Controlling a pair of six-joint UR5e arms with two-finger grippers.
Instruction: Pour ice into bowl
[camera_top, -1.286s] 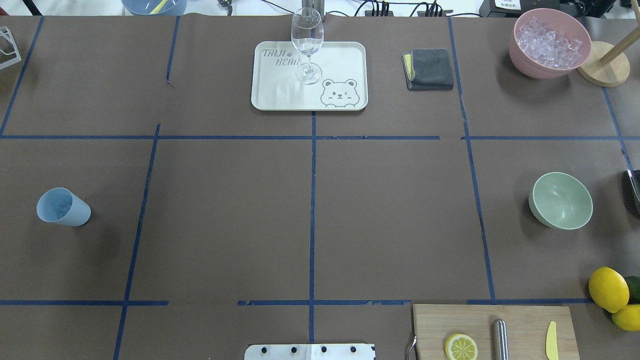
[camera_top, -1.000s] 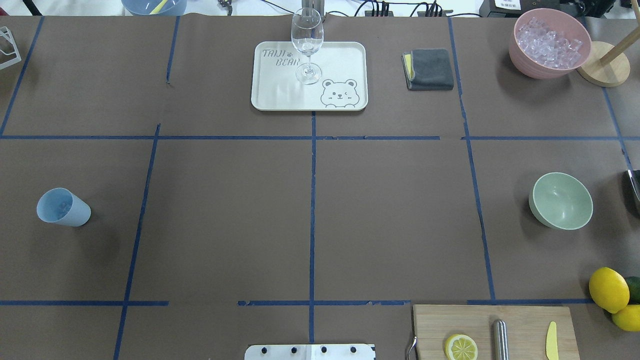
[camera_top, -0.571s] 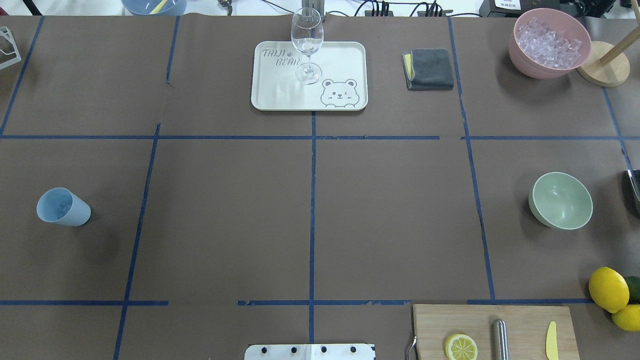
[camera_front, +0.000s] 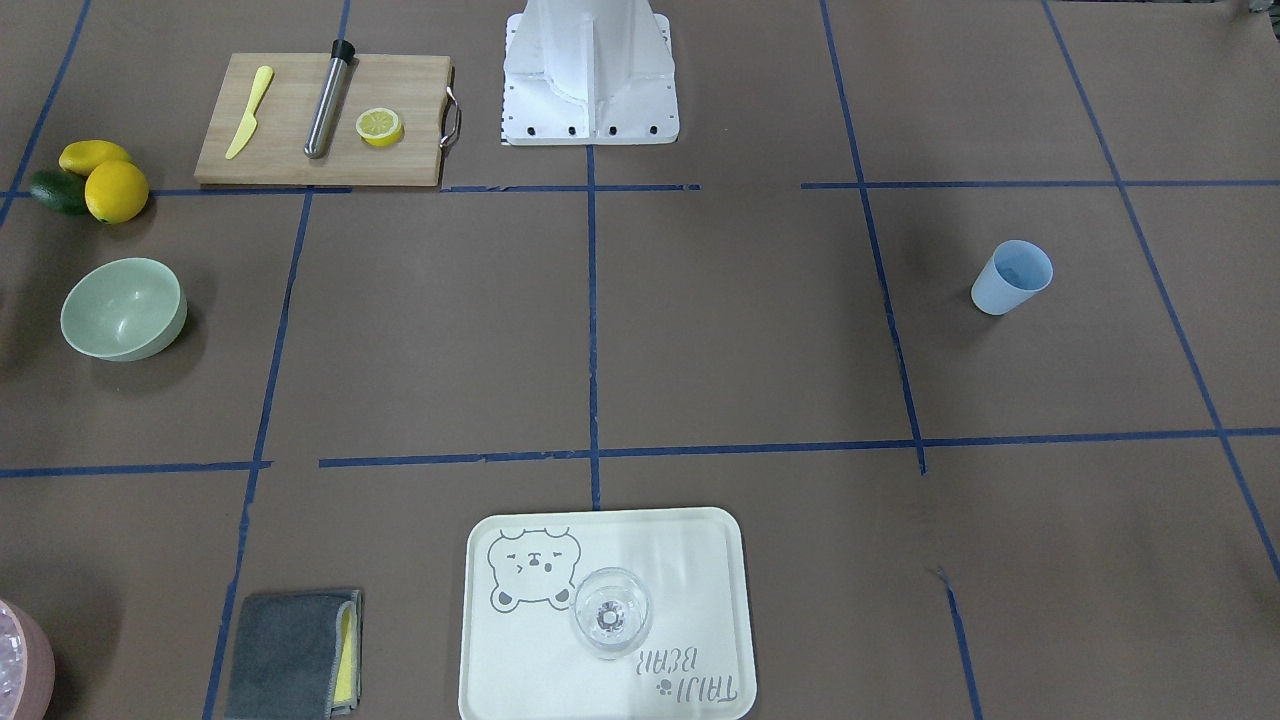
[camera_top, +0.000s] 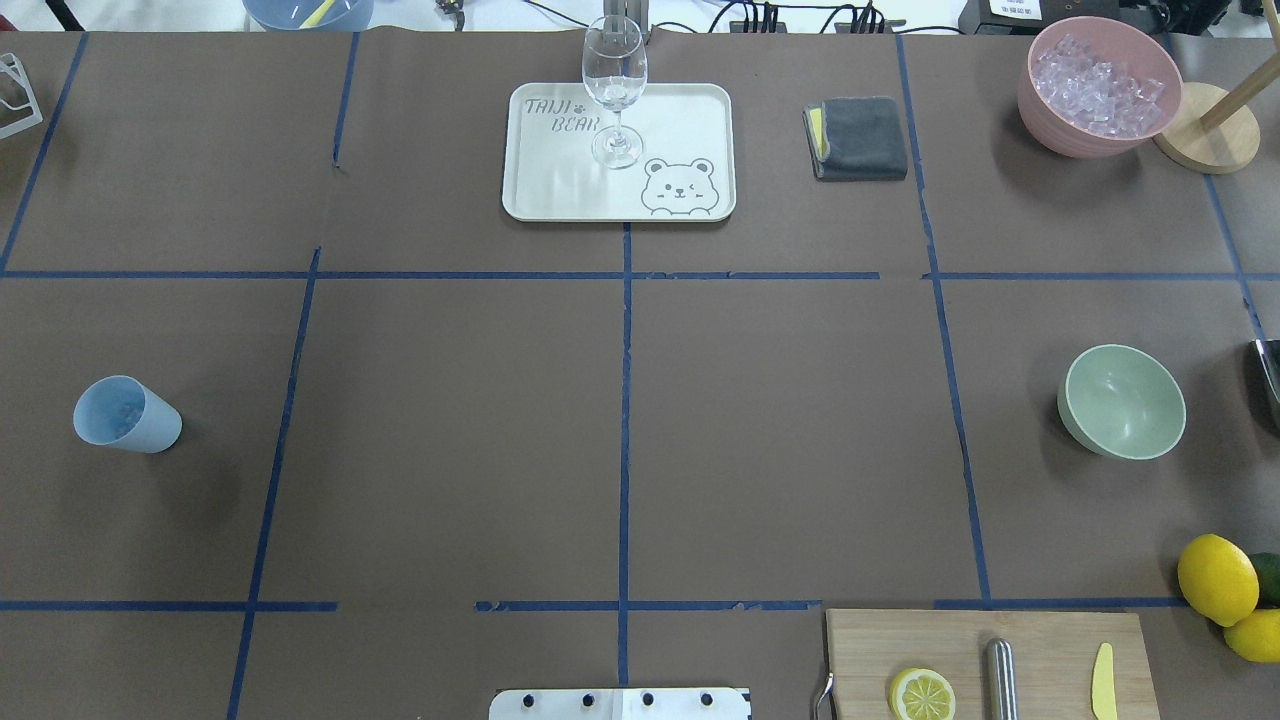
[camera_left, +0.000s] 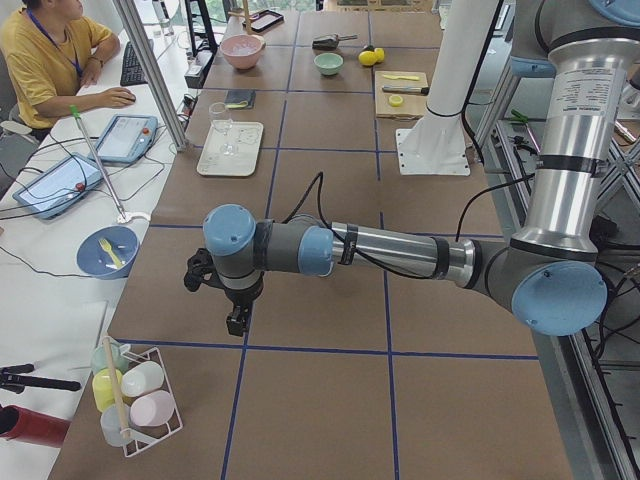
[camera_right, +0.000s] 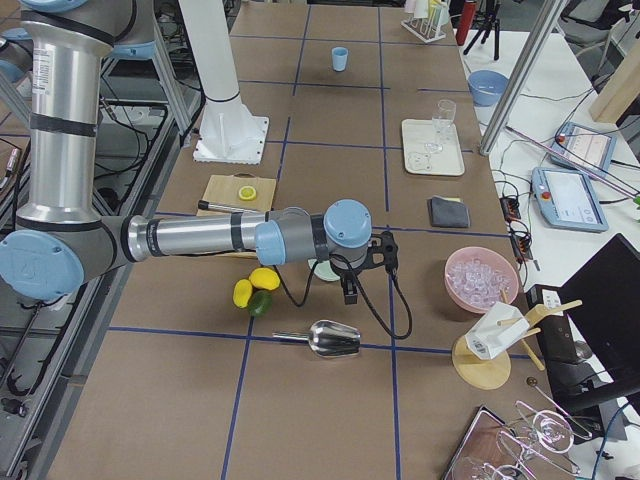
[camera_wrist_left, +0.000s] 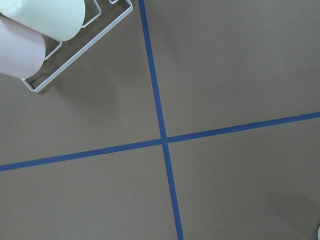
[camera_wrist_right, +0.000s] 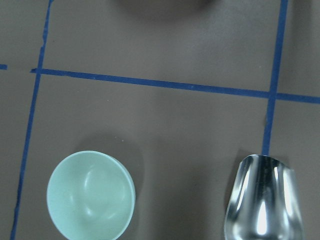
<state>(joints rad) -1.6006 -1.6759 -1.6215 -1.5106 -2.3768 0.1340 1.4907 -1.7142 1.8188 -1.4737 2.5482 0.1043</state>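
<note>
Small clear ice cubes (camera_top: 120, 410) are being held in a pink bowl (camera_top: 152, 434), well apart from the round mint-green bowl (camera_top: 1078, 425). The right claw (camera_right: 350, 293) is being held near it, the left claw (camera_left: 236, 322) far off; their state cannot be told.

On my right half sits the bowl (camera_top: 1122, 402), with the scoop (camera_wrist_right: 262, 200) lying to its right, near but apart. Behind them, at the far right corner, the container (camera_top: 1040, 120) holds a heap of ice (camera_top: 1100, 85). To its left lies the cloth (camera_top: 860, 138), then the tray (camera_top: 560, 180) at the far middle, the glass (camera_top: 614, 90) standing on it. Before the bowl, at my near edge, the board (camera_top: 1050, 640) carries the lemon half (camera_top: 921, 693), rod (camera_top: 1000, 678) and knife (camera_top: 1101, 680), left to right. The lemons (camera_top: 1216, 578) lie right of it. Far on my left stands the cup (camera_top: 150, 430), perhaps with ice cubes (camera_top: 122, 410) inside; I cannot tell.
</note>
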